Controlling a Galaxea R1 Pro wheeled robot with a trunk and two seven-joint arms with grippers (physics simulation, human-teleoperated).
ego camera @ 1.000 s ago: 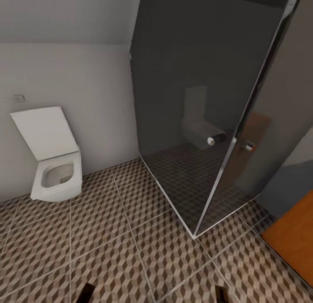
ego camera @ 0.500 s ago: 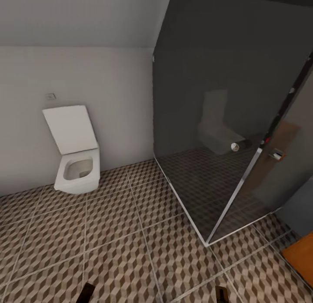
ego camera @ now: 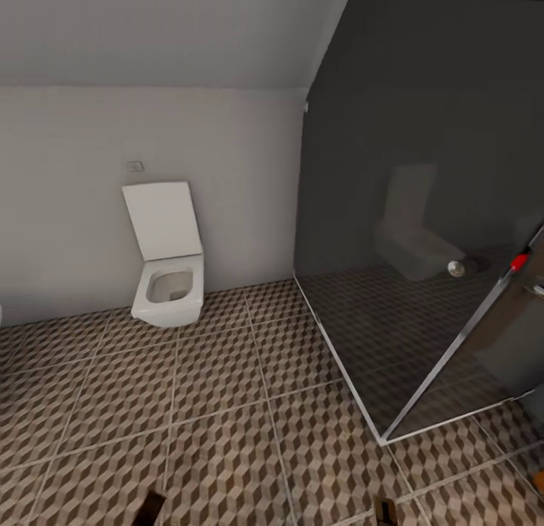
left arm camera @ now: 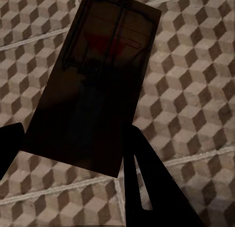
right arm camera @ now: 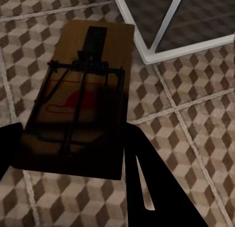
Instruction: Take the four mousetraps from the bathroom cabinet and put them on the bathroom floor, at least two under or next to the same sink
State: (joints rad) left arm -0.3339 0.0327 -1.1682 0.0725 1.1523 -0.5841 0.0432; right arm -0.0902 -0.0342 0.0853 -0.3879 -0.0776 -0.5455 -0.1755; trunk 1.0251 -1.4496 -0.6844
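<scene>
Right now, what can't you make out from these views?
- Left gripper: fingertips sit behind the mousetrap, which is in deep shadow, in the left wrist view.
- Right gripper: fingertips behind its mousetrap.
- Shower glass dims the interior; the head view's right edge cuts it off.

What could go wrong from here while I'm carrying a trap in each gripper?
The sink isn't in the head view, which shows the toilet and the glass shower enclosure, so dropping now risks missing it. The base could clip the enclosure's corner. Both mousetraps are gripped only at one end and could slip.
</scene>
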